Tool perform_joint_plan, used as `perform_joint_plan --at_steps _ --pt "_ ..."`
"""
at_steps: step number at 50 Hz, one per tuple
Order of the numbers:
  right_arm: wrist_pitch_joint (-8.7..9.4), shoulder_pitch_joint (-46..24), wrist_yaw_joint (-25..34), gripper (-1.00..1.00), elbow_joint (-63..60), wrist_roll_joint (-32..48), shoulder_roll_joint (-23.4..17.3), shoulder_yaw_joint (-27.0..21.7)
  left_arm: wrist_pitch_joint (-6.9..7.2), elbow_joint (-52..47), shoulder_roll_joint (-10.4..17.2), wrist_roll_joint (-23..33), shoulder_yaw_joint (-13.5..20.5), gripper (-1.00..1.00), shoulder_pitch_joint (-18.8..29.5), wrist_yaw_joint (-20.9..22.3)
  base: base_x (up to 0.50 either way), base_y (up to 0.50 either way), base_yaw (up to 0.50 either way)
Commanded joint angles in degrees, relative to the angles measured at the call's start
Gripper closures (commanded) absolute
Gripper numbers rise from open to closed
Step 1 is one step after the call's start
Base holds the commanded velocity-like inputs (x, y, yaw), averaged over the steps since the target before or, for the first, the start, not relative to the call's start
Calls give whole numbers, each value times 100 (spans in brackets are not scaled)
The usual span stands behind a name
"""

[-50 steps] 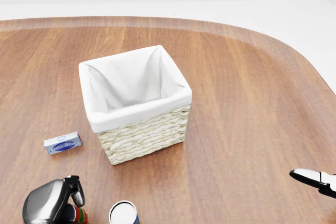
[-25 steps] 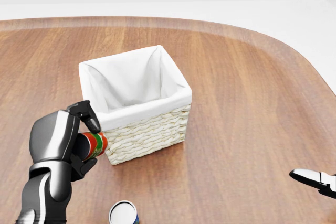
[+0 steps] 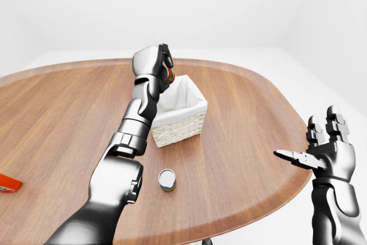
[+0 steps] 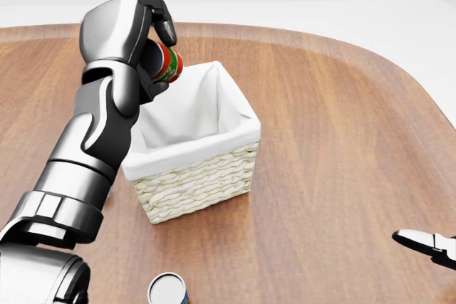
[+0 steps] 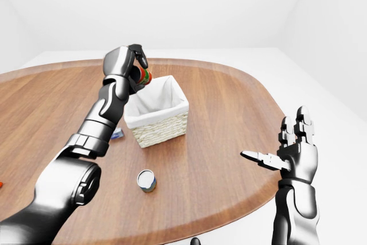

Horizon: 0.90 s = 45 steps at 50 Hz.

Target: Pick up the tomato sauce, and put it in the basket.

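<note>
Steel-grey and white-topped, a small can stands near the table's near edge, below the wicker basket in the head view and clear of any likely path. At the table's right edge the right hand hangs idle, fingers spread and holding nothing, well apart from the action. Further in, the left hand is raised above the basket's far-left corner, its fingers clenched round the tomato sauce can. The can's red-and-green label shows between the fingers; its long axis lies tilted, the free end pointing right and slightly down toward the white cloth lining. The coming move appears to turn on that offset: the can hangs over the rim rather than squarely above the opening, so a short carry toward the basket's middle looks needed before release. Nothing stands between can and lining. A small blue box lies left of the basket, and a red object sits by the table's left edge.
</note>
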<state>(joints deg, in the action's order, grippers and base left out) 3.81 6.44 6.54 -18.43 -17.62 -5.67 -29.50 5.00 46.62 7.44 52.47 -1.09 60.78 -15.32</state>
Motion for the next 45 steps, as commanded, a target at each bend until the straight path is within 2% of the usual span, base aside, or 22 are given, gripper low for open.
perform_joint_plan --at_steps 1,2,6,8,9,14,19,24,31,45 --pt "-106 -51 25 -100 174 -31 -49 -5 0 2562 20 79 -171 100 1806 -823 0 0 0" --pt "-133 -68 28 -100 223 -28 -57 1 0 2703 -11 208 -253 100 1839 -775 0 0 0" --pt "-159 -70 29 -100 250 -58 -80 1 0 2901 -73 277 -167 100 1821 -812 0 0 0" --pt "-170 -54 34 -100 246 -68 -80 1 0 3032 -74 411 -180 100 1713 -666 0 0 0" --pt "-153 -49 31 -100 226 -80 -83 -5 0 3055 -69 550 -238 100 1676 -626 0 0 0" --pt "-123 -46 11 -100 182 -75 -73 14 0 3132 -100 711 -110 100 1479 -411 0 0 0" --pt "-51 -6 1 -100 65 -80 -53 8 0 3225 -152 962 -72 100 1132 -427 0 0 0" --pt "-37 -25 4 -100 72 -66 -46 3 0 3245 -191 1052 49 100 959 -193 0 0 0" --pt "2 14 18 -100 -17 -86 -18 -10 0 3246 -236 1051 151 100 860 -428 0 0 0" --pt "14 -2 14 -100 -14 -44 -7 21 0 3250 -167 1065 183 100 820 -462 0 0 0"
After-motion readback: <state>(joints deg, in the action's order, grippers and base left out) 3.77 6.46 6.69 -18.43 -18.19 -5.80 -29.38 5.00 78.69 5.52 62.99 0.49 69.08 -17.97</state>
